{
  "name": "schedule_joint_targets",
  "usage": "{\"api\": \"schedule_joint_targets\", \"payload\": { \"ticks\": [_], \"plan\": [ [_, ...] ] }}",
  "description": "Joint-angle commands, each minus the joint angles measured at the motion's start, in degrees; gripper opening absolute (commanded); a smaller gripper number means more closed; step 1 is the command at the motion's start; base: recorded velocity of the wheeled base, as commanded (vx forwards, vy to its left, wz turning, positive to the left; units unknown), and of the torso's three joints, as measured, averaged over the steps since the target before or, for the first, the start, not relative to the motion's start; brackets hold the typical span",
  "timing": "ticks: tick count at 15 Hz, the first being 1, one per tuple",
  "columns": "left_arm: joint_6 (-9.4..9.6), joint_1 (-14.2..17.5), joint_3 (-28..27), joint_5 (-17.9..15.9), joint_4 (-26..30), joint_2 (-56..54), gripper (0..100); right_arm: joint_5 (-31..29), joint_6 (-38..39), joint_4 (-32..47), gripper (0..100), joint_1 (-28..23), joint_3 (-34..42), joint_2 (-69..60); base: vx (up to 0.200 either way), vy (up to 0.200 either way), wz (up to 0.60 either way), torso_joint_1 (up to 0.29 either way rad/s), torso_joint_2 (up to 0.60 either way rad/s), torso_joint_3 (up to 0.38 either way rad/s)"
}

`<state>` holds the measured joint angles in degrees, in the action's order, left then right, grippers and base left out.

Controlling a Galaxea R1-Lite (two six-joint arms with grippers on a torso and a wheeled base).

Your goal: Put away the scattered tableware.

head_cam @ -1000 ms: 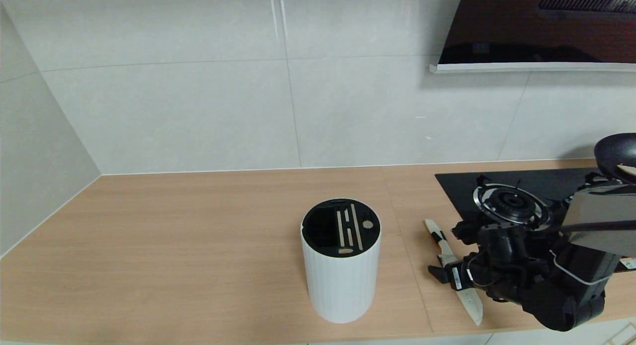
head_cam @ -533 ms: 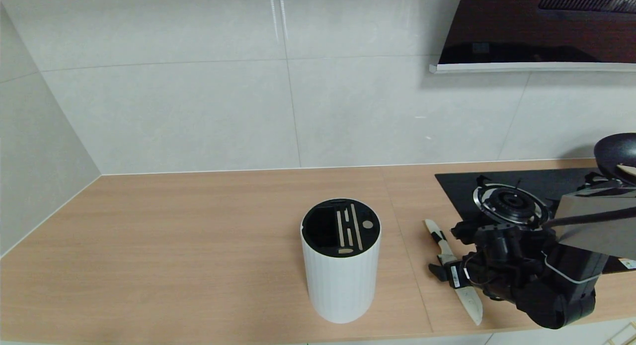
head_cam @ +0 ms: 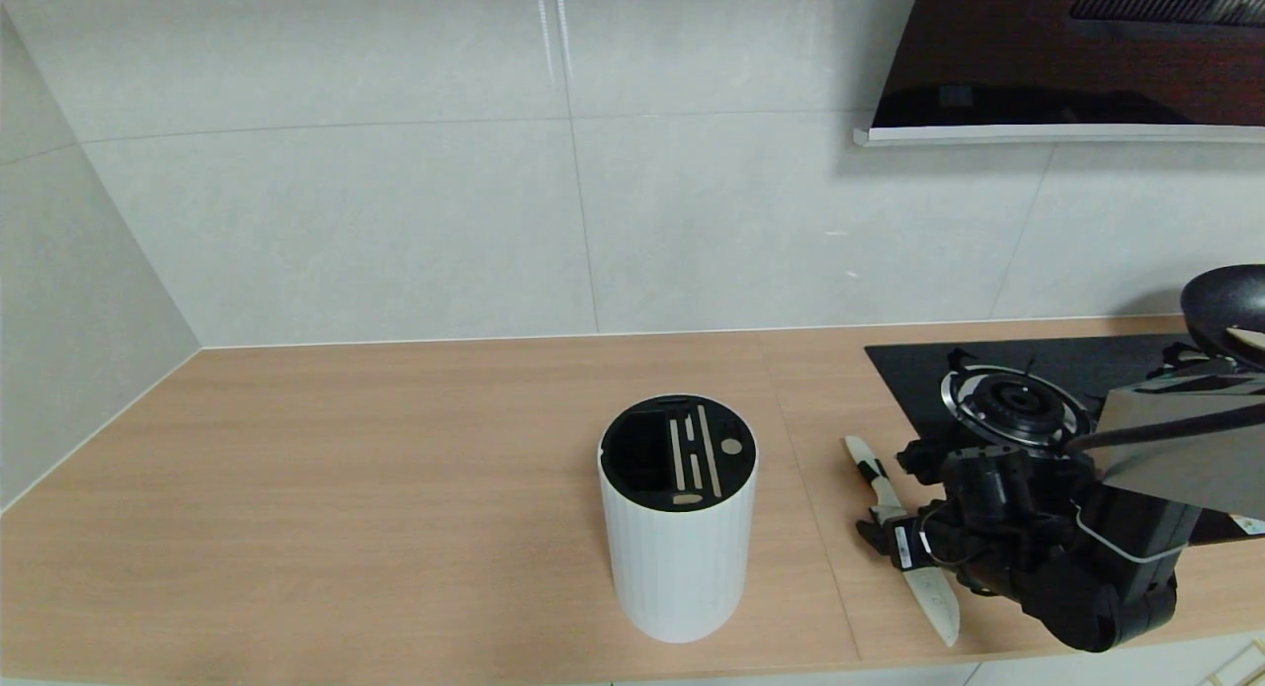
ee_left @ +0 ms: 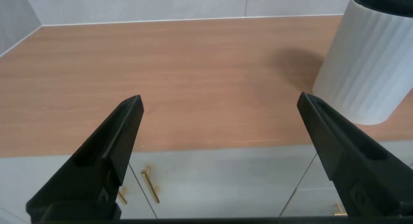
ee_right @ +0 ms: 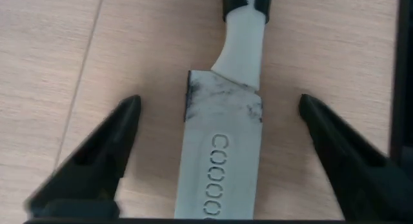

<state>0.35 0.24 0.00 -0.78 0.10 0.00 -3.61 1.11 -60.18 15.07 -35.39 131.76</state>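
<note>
The head camera overlooks the kitchen counter (head_cam: 395, 469); it and the close, downward right wrist camera share the knife (ee_right: 222, 153) between the fingers (ee_right: 97, 159).

Matt wood, ribbed plastic, glossy glass
The counter (head_cam: 395, 488) looks like matt wood grain; the holder (head_cam: 678, 557) is white ribbed plastic; the knife (ee_right: 222, 146) blade is matt white, smudged grey; the hob (head_cam: 1097, 360) is glossy black.

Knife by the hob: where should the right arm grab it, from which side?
Probably the blade's heel, just below the handle, from the right, at a slant from above: the knife lies flat on the counter, and the right gripper, jaws open, straddles its width.
</note>
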Motion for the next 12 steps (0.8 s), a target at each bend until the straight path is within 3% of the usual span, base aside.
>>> {"api": "schedule_joint_targets", "payload": {
  "ticks": [1,8,12],
  "plan": [
    [0.00,0.0,0.0,0.0,0.0,0.0,100,0.1,0.0,0.2,0,0.0,0.1,0.3,0.000,0.000,0.00,0.000,0.00,0.000],
    [0.35,0.0,0.0,0.0,0.0,0.0,100,0.1,-0.2,0.2,0,0.0,0.5,0.0,0.000,0.000,0.00,0.000,0.00,0.000],
    [0.53,0.0,0.0,0.7,-0.1,0.0,100,0.1,-0.4,-0.1,0,0.0,2.9,-6.7,0.000,0.000,0.00,0.000,0.00,0.000]
  ]
}}
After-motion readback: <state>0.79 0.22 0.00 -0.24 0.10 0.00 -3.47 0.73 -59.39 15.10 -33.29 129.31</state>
